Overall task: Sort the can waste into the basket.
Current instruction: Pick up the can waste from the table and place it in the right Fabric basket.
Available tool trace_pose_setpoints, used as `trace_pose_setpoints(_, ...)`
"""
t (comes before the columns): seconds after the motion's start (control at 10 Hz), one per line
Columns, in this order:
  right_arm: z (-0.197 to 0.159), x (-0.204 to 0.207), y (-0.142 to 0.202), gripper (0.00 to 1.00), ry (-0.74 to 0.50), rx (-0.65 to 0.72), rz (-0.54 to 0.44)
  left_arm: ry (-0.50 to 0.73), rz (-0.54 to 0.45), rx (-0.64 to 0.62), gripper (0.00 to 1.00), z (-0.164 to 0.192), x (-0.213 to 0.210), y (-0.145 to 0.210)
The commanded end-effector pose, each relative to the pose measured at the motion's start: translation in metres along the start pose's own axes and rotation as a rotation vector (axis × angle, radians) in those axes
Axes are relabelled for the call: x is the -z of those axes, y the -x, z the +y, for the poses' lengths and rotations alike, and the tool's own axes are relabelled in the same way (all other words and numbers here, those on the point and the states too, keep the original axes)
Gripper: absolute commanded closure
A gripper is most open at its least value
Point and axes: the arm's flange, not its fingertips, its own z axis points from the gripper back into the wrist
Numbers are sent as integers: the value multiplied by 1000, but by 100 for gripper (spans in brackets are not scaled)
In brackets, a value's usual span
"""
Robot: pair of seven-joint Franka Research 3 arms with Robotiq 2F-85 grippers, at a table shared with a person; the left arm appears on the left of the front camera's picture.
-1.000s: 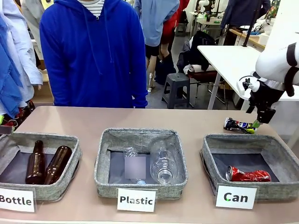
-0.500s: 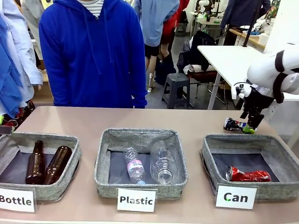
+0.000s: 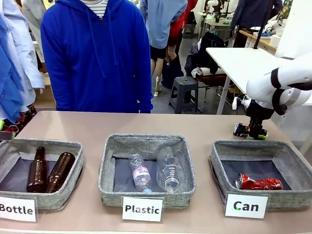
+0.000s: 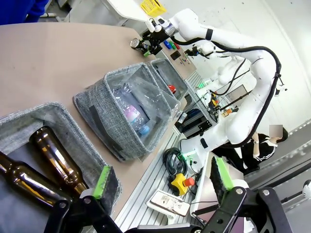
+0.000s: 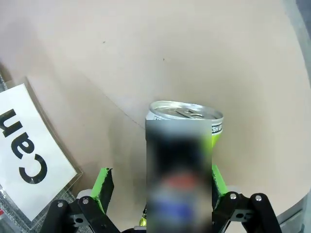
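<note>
Three low grey fabric baskets stand in a row along the near edge of the table (image 3: 87, 124), each with a white card in front. The one marked "Bottle" (image 3: 9, 146) holds two brown glass bottles (image 3: 48, 170) lying side by side. The one marked "Plastic" (image 3: 146, 141) holds two clear plastic bottles (image 3: 168, 170) – a small one with a pink label and a larger one beside it. The "Can" basket (image 3: 292, 156) on the right holds the red crushed can (image 3: 258, 183), lying on the dark bottom near the front wall.

The dark can (image 5: 182, 160) lies on the table just behind that basket's far rim, outside it. The right gripper (image 3: 256, 132) is down over it with its green-padded fingers spread wide, one on each side of the can, not closed on it. The left gripper (image 4: 163, 182) hangs near the "Bottle" basket, fingers also wide apart and holding nothing
</note>
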Motion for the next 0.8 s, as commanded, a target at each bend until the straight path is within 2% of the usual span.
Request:
trace_pose_setpoints(0.0, -6, -4, -5, 0, -14, 26, 28, 14, -14, -10, 0, -4, 1, -1)
trace_pose_setpoints(0.2, -6, -2, -4, 0, -40, 8, 37, 14, -14, -10, 0, -4, 1, -1)
trace_pose_setpoints(0.3, -6, -3, -4, 60, -31, 7, 51, 14, -14, -10, 0, -4, 1, -1)
trace_pose_setpoints(0.4, -6, -4, -4, 60, -31, 6, 53, 14, -14, -10, 0, -4, 1, -1)
trace_pose_setpoints(0.5, -7, -4, -4, 100, -32, 6, 53, 14, -14, -10, 0, -4, 1, -1)
trace_pose_setpoints(0.6, -7, -4, -3, 65, -31, 4, 53, 14, -14, -10, 0, -4, 1, -1)
trace_pose_setpoints(0.7, -6, -5, -3, 100, -31, 2, 48, 14, -14, -10, 0, -4, 1, -1)
